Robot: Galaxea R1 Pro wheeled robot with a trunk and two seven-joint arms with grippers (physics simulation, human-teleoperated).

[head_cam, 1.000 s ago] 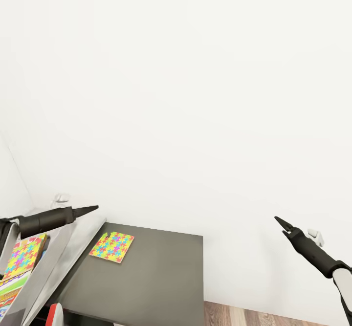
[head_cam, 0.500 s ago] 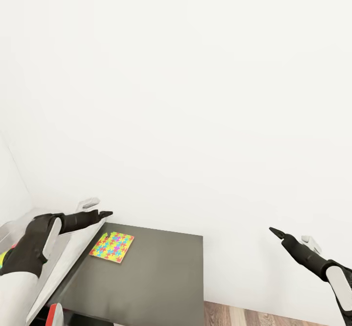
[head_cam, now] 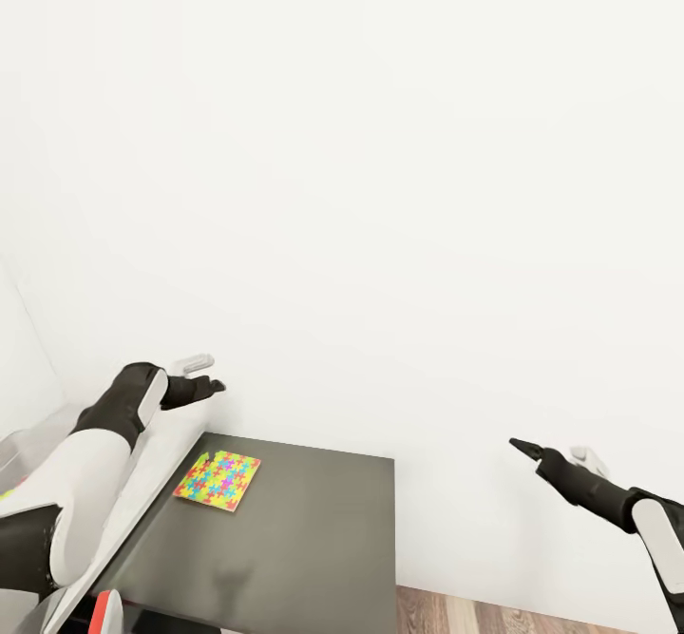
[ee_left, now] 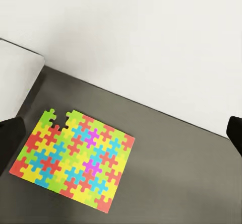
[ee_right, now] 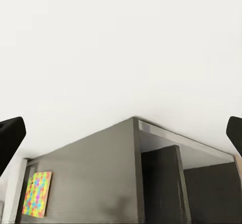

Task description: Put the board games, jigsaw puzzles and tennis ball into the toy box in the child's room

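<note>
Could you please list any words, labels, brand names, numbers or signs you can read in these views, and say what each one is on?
There is no readable text in these views.
The jigsaw puzzle on the dark table carries only coloured interlocking pieces, no letters or numbers.
The wall, the left claw and the right claw show no markings.

The toy box (head_cam: 142, 482) is cut off at the head view's left edge, and the left arm (head_cam: 76, 463) hides its inside. The table (head_cam: 304, 548) runs off the bottom edge. In both wrist views the black fingertips (ee_left: 10, 141) are cut by the edges.
</note>
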